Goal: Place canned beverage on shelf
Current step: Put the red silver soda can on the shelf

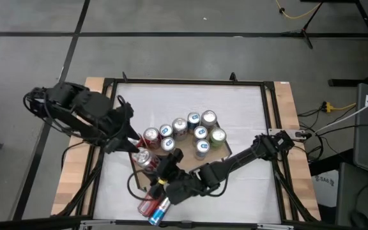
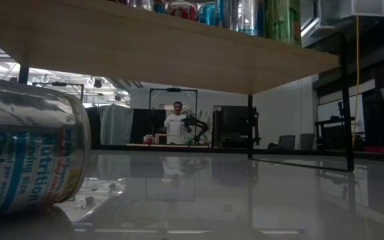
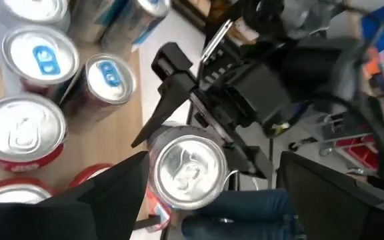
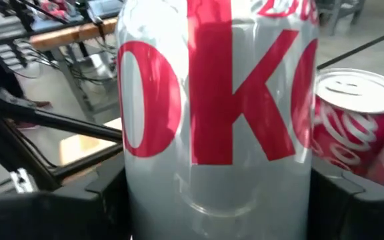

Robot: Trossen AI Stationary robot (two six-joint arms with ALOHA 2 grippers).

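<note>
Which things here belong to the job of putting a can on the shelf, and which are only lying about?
For the job:
- silver can, gripped by the right claw
- left claw, open and facing that can
- shelf
- standing cans on it

Lying about, for now:
- two cans on their sides on the white table
- person far behind
</note>
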